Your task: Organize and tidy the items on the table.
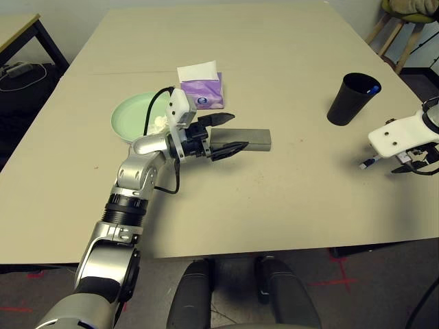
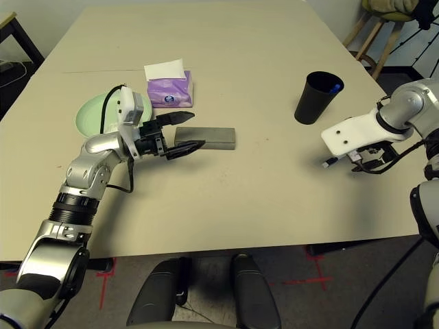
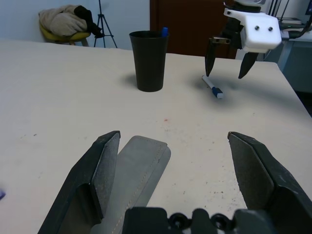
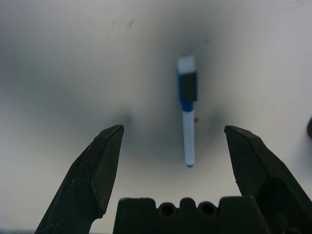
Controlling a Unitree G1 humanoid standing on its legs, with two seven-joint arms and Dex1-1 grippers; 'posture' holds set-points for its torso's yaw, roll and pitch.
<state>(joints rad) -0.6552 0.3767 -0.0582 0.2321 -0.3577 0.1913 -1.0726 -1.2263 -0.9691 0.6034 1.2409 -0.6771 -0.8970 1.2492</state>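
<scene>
A grey glasses case point(image 1: 252, 140) lies mid-table. My left gripper point(image 1: 235, 132) is open at its near end, and the case point(image 3: 141, 165) lies beside the inner face of one finger point(image 3: 100, 170). Behind my left wrist a mint green plate point(image 1: 132, 113) holds crumpled white tissue point(image 1: 160, 123). A purple tissue box point(image 1: 201, 92) stands just beyond the plate. At the right stands a black cup point(image 1: 351, 99) with something blue inside. My right gripper point(image 4: 173, 129) hangs open just above the white pen point(image 4: 187, 117), which lies flat on the table point(image 1: 295, 205).
The table's near edge point(image 1: 288, 248) runs just in front of me. A smaller table point(image 1: 17, 31) stands at the far left, with cables on the floor beside it. A stool point(image 1: 405, 17) is past the far right corner.
</scene>
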